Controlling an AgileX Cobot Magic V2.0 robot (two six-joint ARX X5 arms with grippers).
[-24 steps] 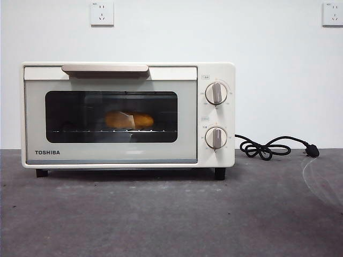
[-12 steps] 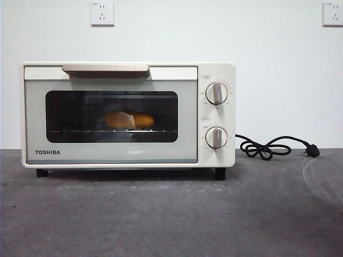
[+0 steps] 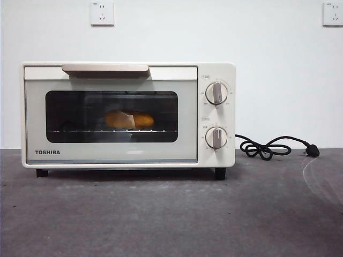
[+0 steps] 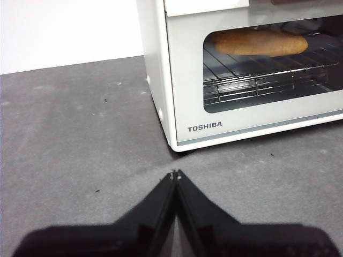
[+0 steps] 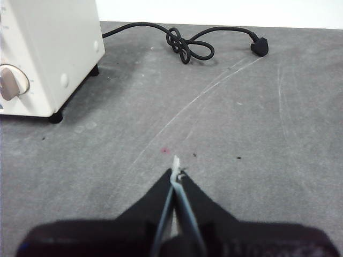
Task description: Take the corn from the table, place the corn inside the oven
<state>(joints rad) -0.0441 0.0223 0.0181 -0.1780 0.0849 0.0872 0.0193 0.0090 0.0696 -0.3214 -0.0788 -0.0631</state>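
The corn point(image 3: 129, 119) lies on the wire rack inside the cream oven point(image 3: 128, 115), seen through the dark glass of its closed door. The left wrist view shows the same corn point(image 4: 260, 43) behind the glass of the oven point(image 4: 185, 64). My left gripper point(image 4: 175, 174) hovers over the table point(image 4: 69, 144) in front of the oven's left corner, shut and empty. Off the oven's point(image 5: 48, 48) knob side, my right gripper point(image 5: 176, 170) is held above the table point(image 5: 257, 134), shut with nothing in it. Neither gripper shows in the front view.
A black power cord point(image 3: 270, 147) with its plug point(image 3: 312, 151) lies coiled on the table right of the oven; the cord point(image 5: 185, 43) also shows in the right wrist view. Two wall sockets point(image 3: 102, 13) sit on the white wall behind.
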